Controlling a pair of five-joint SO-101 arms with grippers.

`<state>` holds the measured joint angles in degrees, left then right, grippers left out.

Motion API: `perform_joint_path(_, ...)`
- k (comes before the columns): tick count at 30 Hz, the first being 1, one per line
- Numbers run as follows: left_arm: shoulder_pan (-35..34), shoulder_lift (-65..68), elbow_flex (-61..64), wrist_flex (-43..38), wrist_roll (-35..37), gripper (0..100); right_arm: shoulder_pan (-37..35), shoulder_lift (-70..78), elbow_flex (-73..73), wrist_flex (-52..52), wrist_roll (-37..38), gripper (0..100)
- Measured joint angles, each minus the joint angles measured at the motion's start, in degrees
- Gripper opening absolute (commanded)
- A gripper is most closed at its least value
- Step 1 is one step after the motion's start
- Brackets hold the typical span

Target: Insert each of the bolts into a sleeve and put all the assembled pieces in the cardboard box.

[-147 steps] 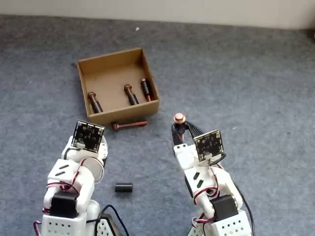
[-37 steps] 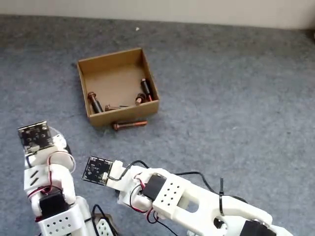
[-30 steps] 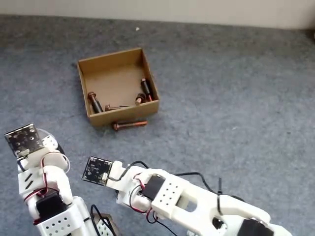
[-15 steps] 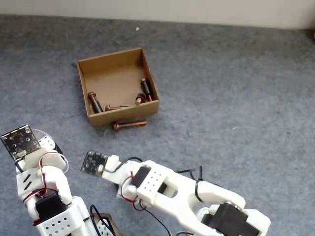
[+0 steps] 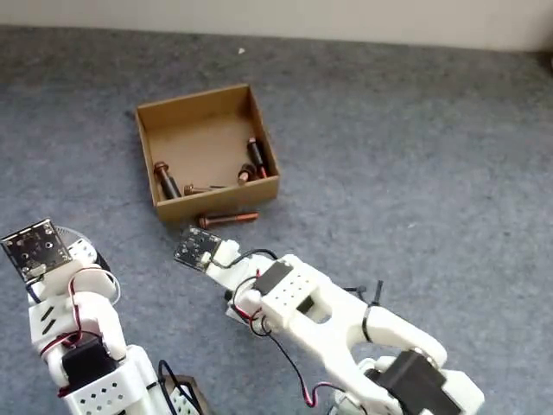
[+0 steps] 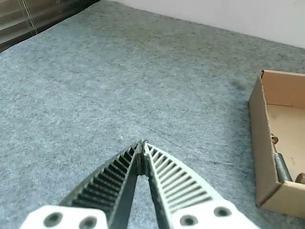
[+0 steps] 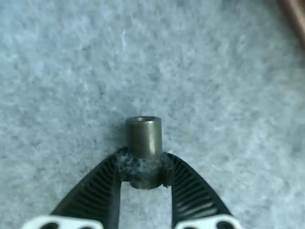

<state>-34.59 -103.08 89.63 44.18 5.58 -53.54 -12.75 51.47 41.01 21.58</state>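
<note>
My right gripper (image 7: pixel 143 164) is shut on a short dark sleeve (image 7: pixel 143 138), whose open end points away from the fingers over the grey carpet. In the high view the right arm (image 5: pixel 289 303) stretches toward the cardboard box (image 5: pixel 151 138), its wrist just short of a loose copper bolt (image 5: pixel 227 220) that lies along the box's near wall. The bolt's (image 7: pixel 296 12) shaft shows at the corner of the right wrist view. Several bolt and sleeve pieces (image 5: pixel 166 180) lie in the box. My left gripper (image 6: pixel 142 147) is shut on nothing, with the box (image 6: pixel 263 157) off to its side.
Grey carpet covers the whole surface. The left arm (image 5: pixel 69 303) stands at the near left corner, well apart from the box and the right arm. Open carpet lies to the right of the box and behind it.
The right arm has come down and to the left from beside the box, and now holds the sleeve. The left arm drew back to the left earlier and has since kept still.
</note>
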Motion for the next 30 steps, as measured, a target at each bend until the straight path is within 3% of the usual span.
perform_joint_path(8,0.3,0.0,0.0,0.0,0.0,1,-0.4,12.7,-14.9,13.7,-0.1,9.9)
perform_joint_path(12,0.4,0.0,0.0,0.0,0.0,1,-0.4,17.8,-20.6,17.1,0.0,9.3)
perform_joint_path(15,0.4,0.0,0.0,0.0,0.0,1,-0.5,19.7,-21.9,17.3,0.0,0.5)
perform_joint_path(25,0.4,0.0,0.0,0.0,0.0,1,0.5,20.1,-22.7,18.3,0.0,0.5)
perform_joint_path(30,4.2,0.0,0.0,0.0,0.0,1,2.7,12.2,-22.5,22.2,0.0,0.5)
